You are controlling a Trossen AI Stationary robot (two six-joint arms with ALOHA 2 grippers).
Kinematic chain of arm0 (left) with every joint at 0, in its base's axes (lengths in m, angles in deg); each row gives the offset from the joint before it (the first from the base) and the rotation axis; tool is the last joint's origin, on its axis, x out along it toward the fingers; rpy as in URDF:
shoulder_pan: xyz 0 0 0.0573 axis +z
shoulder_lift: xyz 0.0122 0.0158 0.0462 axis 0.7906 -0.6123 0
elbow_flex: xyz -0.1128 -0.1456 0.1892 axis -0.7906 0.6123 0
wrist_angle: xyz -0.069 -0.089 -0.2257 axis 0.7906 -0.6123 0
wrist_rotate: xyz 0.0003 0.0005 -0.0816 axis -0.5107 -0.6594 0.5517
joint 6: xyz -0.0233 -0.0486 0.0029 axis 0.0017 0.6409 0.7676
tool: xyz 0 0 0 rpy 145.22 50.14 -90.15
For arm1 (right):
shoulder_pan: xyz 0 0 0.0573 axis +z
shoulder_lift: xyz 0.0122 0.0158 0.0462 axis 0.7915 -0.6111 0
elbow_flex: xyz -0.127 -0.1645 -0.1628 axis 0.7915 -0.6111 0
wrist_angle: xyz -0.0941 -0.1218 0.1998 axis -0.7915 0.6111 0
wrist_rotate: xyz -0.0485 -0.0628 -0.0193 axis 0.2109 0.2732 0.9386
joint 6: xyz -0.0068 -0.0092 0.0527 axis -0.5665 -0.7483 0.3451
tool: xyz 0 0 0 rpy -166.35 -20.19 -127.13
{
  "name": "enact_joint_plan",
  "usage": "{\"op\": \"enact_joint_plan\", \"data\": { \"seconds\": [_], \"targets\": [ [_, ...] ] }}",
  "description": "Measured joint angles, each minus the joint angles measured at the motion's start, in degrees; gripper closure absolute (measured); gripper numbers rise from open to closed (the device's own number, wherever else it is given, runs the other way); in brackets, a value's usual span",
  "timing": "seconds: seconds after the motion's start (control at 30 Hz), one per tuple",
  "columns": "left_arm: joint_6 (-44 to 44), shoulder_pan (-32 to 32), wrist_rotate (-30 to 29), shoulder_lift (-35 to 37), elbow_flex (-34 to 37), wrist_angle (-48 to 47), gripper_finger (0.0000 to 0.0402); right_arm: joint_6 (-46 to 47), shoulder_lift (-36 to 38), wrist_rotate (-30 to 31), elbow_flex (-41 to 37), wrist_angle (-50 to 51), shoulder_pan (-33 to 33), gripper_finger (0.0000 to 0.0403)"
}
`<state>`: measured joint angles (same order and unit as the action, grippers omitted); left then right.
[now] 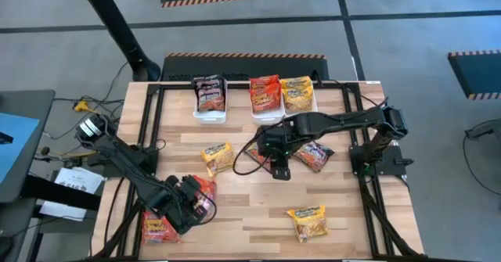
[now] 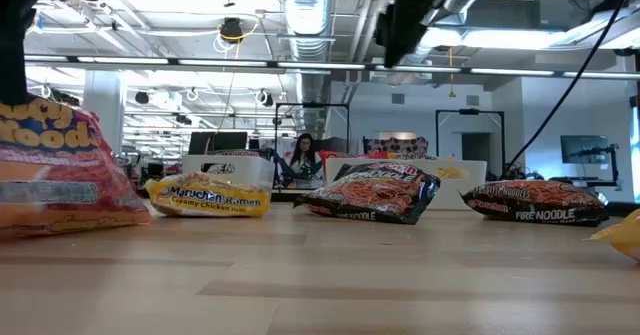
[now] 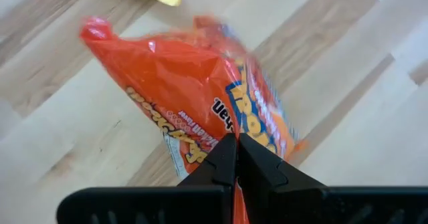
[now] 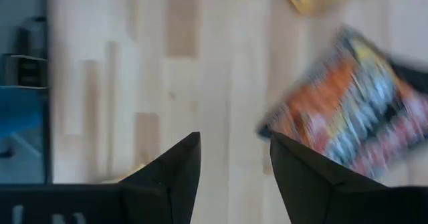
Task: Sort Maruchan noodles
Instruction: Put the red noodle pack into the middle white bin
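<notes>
From above, the wooden surface (image 1: 250, 207) carries loose Maruchan noodles; three white bins (image 1: 210, 115) along the far edge each hold a packet. The left end effector (image 1: 190, 203), near the left front corner, is pinched on a red packet (image 1: 205, 190). The right end effector (image 1: 280, 168) hangs mid-surface beside a dark packet (image 1: 315, 156).

At surface height, a yellow Creamy Chicken packet (image 2: 208, 196) lies flat, puffy and crinkled.

The left wrist view shows the fingers (image 3: 221, 167) shut tight on the red packet's (image 3: 194, 90) glossy film. It looks light, slippery and brittle inside; the seam edge seems best.

The right wrist view shows the fingers (image 4: 175, 174) standing wide and empty.
</notes>
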<state>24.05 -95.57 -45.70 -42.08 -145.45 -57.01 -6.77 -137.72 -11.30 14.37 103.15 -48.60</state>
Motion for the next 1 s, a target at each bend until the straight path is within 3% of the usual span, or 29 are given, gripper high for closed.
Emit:
{"op": "enact_joint_plan", "data": {
  "seconds": [0.2, 0.53, 1.0],
  "targets": [
    [-5.0, 0.1, 1.0, 0.0, 0.0, 0.0, 0.0401, -9.2, 0.0, -5.6, 0.0, -9.5, 0.0, 0.0197],
    [-21.2, 3.8, 5.9, 0.1, 0.0, 0.7, 0.0401, -14.0, -0.1, -5.9, 0.0, -14.4, -0.8, 0.0197],
    [-35.6, 11.6, 8.9, 0.1, 0.0, 1.3, 0.0401, -19.5, -9.4, -12.2, 0.1, -23.0, -1.4, 0.0198]
  ]
}}
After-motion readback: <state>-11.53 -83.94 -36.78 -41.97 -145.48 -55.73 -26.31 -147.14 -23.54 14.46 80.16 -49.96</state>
